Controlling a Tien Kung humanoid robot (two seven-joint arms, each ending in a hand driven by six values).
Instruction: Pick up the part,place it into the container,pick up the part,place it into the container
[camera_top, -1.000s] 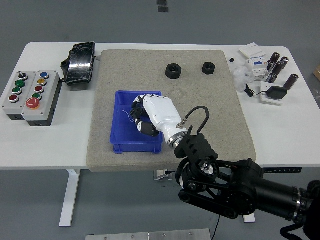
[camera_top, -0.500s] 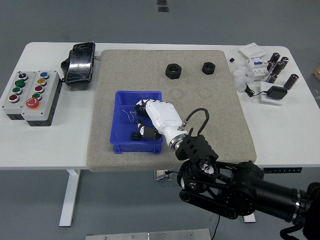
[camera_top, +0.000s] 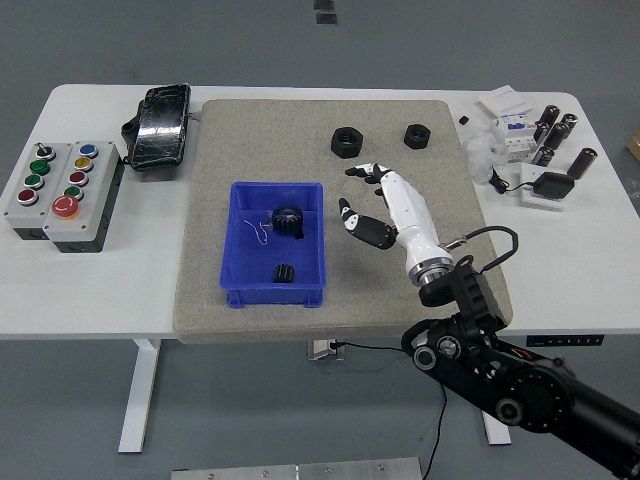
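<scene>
We are seeing that the right hand (camera_top: 385, 205), which was deep inside the blue container (camera_top: 243, 292) a second ago, is now out of it and is hanging over the grey mat (camera_top: 250, 140) to the right of the bin, with its fingers (camera_top: 352, 172) spread apart and holding nothing. Two dark parts are lying in the container: a round toothed part (camera_top: 289, 220) near the back and a smaller part (camera_top: 283, 271) near the front, so we are judging that a part has just been dropped there and the hand is drawing back to the right. On the far side of the mat two black nuts are lying, a larger nut (camera_top: 346, 142) just beyond the fingertips and a smaller nut (camera_top: 416, 135) to its right, both well apart from the bin. We cannot tell which of the two parts in the bin arrived last, and the thin white thread-like thing beside the toothed part is too small for us to name. The left arm is not showing anywhere, and the right arm is cut off at the lower right corner. On the white tabletop (camera_top: 100, 290) the button box (camera_top: 62, 188) is standing at the left.
</scene>
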